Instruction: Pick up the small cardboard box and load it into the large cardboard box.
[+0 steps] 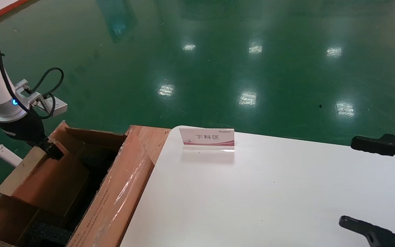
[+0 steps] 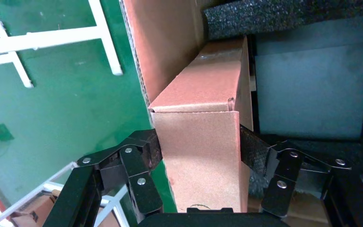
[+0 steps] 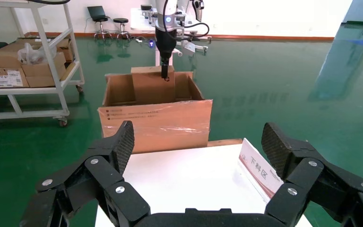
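Note:
The small cardboard box (image 1: 50, 181) is flat and orange-brown. It hangs tilted, partly inside the large cardboard box (image 1: 122, 192), a deep brown carton with a taped flap, left of the table. My left gripper (image 1: 51, 151) is shut on the small box's upper end, near the carton's far left rim. In the left wrist view the gripper (image 2: 201, 146) clamps the small box (image 2: 203, 94) on both sides, next to the carton wall (image 2: 163, 42) and black foam (image 2: 283, 14). My right gripper (image 1: 347, 181) is open and empty over the table's right side.
A white table (image 1: 252, 192) carries a small sign (image 1: 207, 139) near its far edge. The right wrist view shows the carton (image 3: 156, 123) beyond the table, the sign (image 3: 260, 172), and a shelf trolley (image 3: 28, 61) with boxes on the green floor.

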You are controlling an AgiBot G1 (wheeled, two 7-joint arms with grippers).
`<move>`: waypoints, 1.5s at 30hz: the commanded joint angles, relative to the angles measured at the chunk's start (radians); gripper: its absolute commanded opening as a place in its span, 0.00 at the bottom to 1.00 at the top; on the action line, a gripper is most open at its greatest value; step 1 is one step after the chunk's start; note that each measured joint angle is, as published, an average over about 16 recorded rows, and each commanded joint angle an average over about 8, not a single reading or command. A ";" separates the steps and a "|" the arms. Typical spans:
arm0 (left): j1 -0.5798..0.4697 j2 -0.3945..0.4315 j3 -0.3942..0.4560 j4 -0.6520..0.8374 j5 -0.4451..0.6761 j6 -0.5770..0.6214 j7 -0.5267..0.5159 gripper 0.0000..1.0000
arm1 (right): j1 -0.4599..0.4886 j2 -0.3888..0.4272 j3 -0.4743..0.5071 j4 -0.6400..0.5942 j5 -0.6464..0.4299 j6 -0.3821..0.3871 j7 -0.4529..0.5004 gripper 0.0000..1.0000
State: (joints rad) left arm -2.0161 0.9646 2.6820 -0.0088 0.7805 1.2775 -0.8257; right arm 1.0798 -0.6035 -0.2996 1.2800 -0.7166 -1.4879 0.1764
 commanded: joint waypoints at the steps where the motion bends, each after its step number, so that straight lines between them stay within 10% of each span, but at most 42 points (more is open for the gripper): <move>1: 0.012 0.002 -0.001 0.003 -0.001 -0.017 -0.001 0.14 | 0.000 0.000 0.000 0.000 0.000 0.000 0.000 1.00; 7: 0.027 0.002 -0.004 0.008 -0.006 -0.051 0.003 0.89 | 0.000 0.000 0.000 0.000 0.000 0.000 0.000 1.00; 9: 0.029 0.002 -0.005 0.009 -0.006 -0.057 0.003 1.00 | 0.000 0.000 0.000 0.000 0.000 0.000 0.000 1.00; 35: 0.014 0.005 -0.006 0.007 -0.008 -0.042 0.004 1.00 | 0.000 0.000 0.000 0.000 0.000 0.000 0.000 1.00; 45: -0.136 0.063 -0.085 -0.039 -0.118 -0.082 0.194 1.00 | 0.000 0.000 -0.001 -0.001 0.001 0.000 -0.001 1.00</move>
State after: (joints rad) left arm -2.1439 1.0177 2.5942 -0.0558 0.6599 1.2069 -0.6468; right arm 1.0800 -0.6033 -0.3003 1.2792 -0.7161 -1.4876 0.1759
